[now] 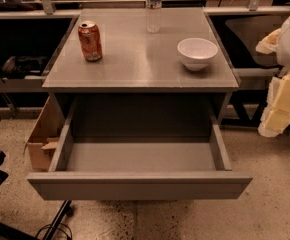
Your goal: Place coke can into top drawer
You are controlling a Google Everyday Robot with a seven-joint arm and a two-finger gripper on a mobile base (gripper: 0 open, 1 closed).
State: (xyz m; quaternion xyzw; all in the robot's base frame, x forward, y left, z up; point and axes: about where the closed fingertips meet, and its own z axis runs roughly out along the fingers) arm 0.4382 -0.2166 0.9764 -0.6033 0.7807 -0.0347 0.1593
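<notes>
The coke can (pixel 90 41) stands upright on the left part of the grey cabinet's flat top (pixel 135 64). It is red-orange with a silver top. The top drawer (pixel 140 156) is pulled out towards me and nothing lies inside it; its plain front (pixel 139 188) is nearest the camera. My gripper (pixel 280 104) is at the right edge of the view, beside the cabinet's right side at about the height of its top. It is far from the can and holds nothing that I can see.
A white bowl (pixel 197 53) sits on the right of the cabinet top. A clear plastic bottle (pixel 154 6) stands at the back. A cardboard box (pixel 42 139) is on the floor to the left of the drawer. Cables and a stand foot (pixel 55 224) lie at the lower left.
</notes>
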